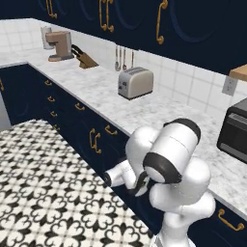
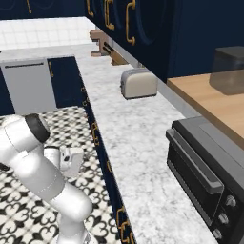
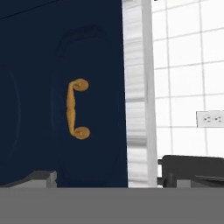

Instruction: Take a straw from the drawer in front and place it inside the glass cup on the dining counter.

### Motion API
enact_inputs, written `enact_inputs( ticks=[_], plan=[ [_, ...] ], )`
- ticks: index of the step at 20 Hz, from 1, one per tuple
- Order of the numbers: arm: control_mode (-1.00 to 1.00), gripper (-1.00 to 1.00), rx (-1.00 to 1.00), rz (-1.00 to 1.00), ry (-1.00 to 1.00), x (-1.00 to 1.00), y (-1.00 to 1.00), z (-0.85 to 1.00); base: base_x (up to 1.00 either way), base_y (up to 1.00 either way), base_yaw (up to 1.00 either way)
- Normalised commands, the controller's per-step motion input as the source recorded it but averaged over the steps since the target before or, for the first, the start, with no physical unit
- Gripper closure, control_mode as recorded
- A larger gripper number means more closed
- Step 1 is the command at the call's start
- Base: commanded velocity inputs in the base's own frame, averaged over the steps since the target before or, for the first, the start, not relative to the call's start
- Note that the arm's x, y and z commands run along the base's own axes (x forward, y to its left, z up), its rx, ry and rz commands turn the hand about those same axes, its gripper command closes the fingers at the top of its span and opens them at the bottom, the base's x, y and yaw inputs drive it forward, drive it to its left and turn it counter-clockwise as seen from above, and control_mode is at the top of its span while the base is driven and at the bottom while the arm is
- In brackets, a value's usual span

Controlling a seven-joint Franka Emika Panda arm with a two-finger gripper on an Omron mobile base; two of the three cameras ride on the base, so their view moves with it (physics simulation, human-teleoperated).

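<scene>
The drawer [image 3: 89,105] stands shut right ahead of the hand camera: a navy-blue front with a curved brass handle [image 3: 76,109] at its middle. The view is rolled, so the handle runs up and down here and the marble edge of the bench [image 3: 138,87] stands as a vertical grey-white band beside the drawer front. The straw must lie inside, since the drawer is closed and nothing of its contents can be seen. Neither the glass cup nor the dining counter can be placed from these pictures.

In the base views the arm is folded low in front of the navy cabinets, its hand turned toward the drawer fronts under the marble worktop [image 1: 144,113]. That pose looks chosen to bring the hand level with the handle for a pull.

The pincer [image 2: 71,162] stands wide, about as far apart as it goes, and holds nothing. It is near the drawer front but touches nothing; whether it is already lined up on the handle, I cannot tell.

Farther out on the bench sit a toaster [image 1: 135,82], a coffee machine [image 1: 60,45], a knife block [image 1: 85,59] and a dark toaster oven [image 2: 205,176].
</scene>
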Motion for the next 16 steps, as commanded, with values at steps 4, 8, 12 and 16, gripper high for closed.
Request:
enact_inputs(
  ticks=[4,8,12,16],
  plan=[
    [-1.00,-1.00,-0.14,-0.14,0.00,0.34,0.00,-0.39,0.00,0.00,0.00],
    [-1.00,-1.00,-0.13,-0.16,0.00,0.36,-0.01,-0.34,0.00,0.00,0.00],
    [-1.00,-1.00,-0.10,-0.17,0.00,0.43,-0.05,-0.38,0.00,0.00,0.00],
    [-1.00,-1.00,-0.10,-0.16,0.00,0.51,-0.11,-0.34,0.00,0.00,0.00]
  ],
)
